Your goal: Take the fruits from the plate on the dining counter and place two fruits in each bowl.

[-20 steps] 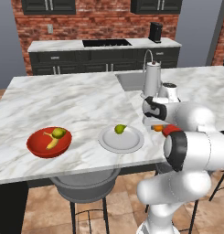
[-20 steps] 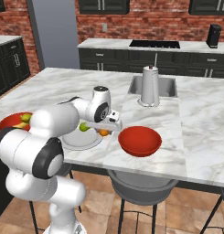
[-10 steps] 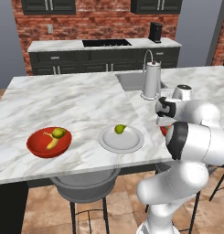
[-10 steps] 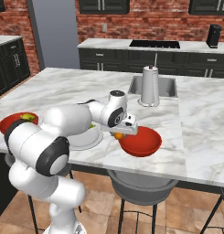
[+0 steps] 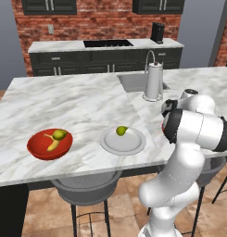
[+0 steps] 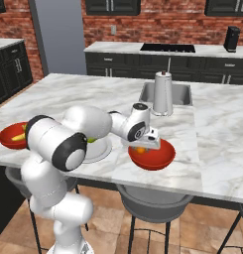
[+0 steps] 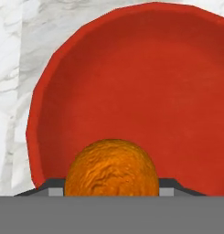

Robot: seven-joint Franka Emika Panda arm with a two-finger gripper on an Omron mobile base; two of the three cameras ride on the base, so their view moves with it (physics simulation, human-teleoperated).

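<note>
Your arm rises from the base, bends at a raised elbow, and reaches forward and low, the forearm running roughly level out to the wrist. In the right base view the wrist turns down, so your gripper (image 6: 141,147) points toward the counter, hanging just above the left side of a red bowl (image 6: 152,157). In the left base view your upper arm blocks the hand. Your jaws stand partly apart, clamped on a round orange fruit (image 7: 112,168), seated between the fingers (image 7: 48,189) low in the hand view.
</note>
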